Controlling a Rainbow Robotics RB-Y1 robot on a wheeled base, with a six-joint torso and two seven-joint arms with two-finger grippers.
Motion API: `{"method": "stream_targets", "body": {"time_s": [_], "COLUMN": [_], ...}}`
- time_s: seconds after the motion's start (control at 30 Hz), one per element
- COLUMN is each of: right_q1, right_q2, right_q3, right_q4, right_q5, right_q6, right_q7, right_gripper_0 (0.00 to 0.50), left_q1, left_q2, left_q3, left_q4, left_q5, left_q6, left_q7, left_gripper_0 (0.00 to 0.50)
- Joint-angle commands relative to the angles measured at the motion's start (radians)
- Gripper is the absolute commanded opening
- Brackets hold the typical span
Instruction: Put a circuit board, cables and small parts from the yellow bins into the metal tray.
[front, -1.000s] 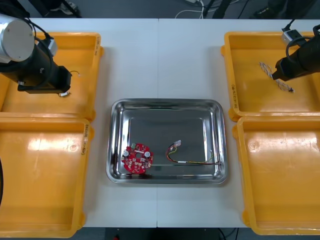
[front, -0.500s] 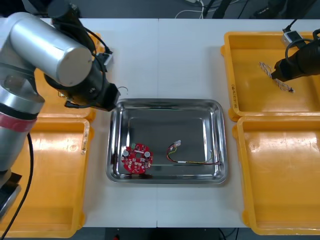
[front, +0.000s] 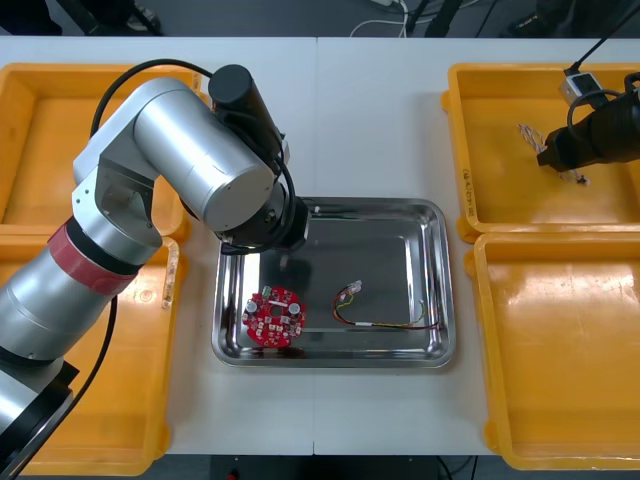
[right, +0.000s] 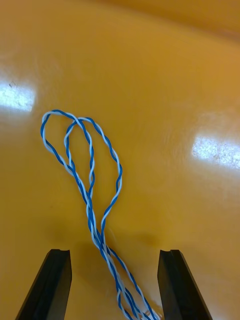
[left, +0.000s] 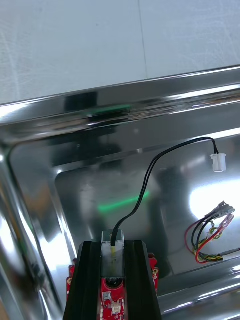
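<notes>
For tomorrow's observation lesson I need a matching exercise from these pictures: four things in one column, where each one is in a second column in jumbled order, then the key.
Things
1. black cable
2. round red circuit board
3. twisted blue and white cable
4. red and yellow cable

Places
A. lying in a yellow bin, between the fingers of the open right gripper
B. in the metal tray, toward the robot's right
C. gripped by the left gripper over the tray
D. in the tray, toward the robot's left

Pairs: 1-C, 2-D, 3-A, 4-B
</notes>
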Motion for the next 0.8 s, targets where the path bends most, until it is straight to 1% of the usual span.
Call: {"method": "stream_targets", "body": {"time_s": [0.03, 0.27, 0.63, 0.8], "right_q1": [-0.011, 0.006, 0.026, 0.049], "right_q2": [0.003, 0.003, 0.003, 0.003], "right_q3": [-0.018, -0.018, -0.016, -0.016], "right_q4": [-0.01, -0.01, -0.01, -0.01], "right_q5": [-0.033, -0.048, -0.034, -0.057], "right_q6": [-0.03, -0.039, -0.062, -0.09], "right_q7": [0.034, 0.044, 0.067, 0.07], "right_gripper_0": [0.5, 0.5, 0.5, 0.5], "left_q1": [-0.045, -0.045, -0.044, -0.036], "left_q2": [-0.026, -0.028, -0.028, -0.025], "left_q3": [-0.043, -0.07, -0.08, -0.08], "left_q4": [0.035, 0.105, 0.132, 0.132], "left_q5": [-0.016, -0.037, -0.044, -0.047], "left_q6": [-0.053, -0.114, -0.119, -0.119], "left_q7": [-0.042, -0.047, -0.047, -0.048], "left_gripper_0": [0.0, 0.0, 0.002, 0.0]}}
